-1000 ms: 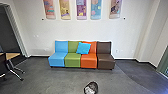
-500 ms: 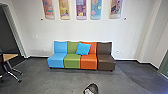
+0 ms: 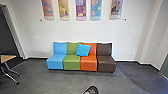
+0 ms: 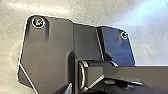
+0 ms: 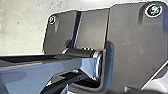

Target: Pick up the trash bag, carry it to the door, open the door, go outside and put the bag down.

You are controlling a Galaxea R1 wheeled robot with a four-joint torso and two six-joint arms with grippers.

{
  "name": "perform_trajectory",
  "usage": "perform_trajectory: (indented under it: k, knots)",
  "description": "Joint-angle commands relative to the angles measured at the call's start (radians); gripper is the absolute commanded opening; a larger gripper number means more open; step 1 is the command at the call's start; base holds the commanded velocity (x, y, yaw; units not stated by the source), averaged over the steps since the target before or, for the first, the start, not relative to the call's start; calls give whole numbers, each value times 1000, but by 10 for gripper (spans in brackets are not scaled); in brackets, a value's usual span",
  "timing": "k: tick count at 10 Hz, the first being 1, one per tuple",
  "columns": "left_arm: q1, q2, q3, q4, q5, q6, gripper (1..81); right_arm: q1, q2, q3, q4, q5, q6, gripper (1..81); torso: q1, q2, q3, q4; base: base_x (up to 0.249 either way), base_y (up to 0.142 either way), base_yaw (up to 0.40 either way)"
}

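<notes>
step: judged pickup stage, ahead of the carry
trash bag [image 3: 91, 90]: probably this dark bundle, cut off by bottom edge, just right of centre
next move: calls for lining up, reaching low, a firm grasp
left gripper, right gripper: can't tell if apart, together or clamped
floor [image 3: 50, 82]: dark grey, under the bundle
seats [image 3: 72, 62]: mid-frame row, blue/green/orange/brown
pillow [image 3: 83, 50]: blue, tilted, across green and orange
wall [image 3: 32, 26]: white, colourful panels [image 3: 81, 8] up top
table [image 3: 8, 58]: wood top, left edge

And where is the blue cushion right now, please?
In the head view, the blue cushion leans against the backs of the green seat and the orange seat, left of the brown seat.
</notes>
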Motion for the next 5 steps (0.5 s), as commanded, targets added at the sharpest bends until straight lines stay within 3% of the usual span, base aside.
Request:
perform_trajectory:
  k: [1, 5]
  knots:
    - [-32, -1, 8, 8, 47, -4, 811, 28, 1, 10, -6, -57, -10, 811, 0, 0, 0, 0, 115, 0, 0]
    - [-32, -1, 8, 8, 47, -4, 811, 31, 1, 10, -6, -57, -10, 811, 0, 0, 0, 0, 116, 0, 0]
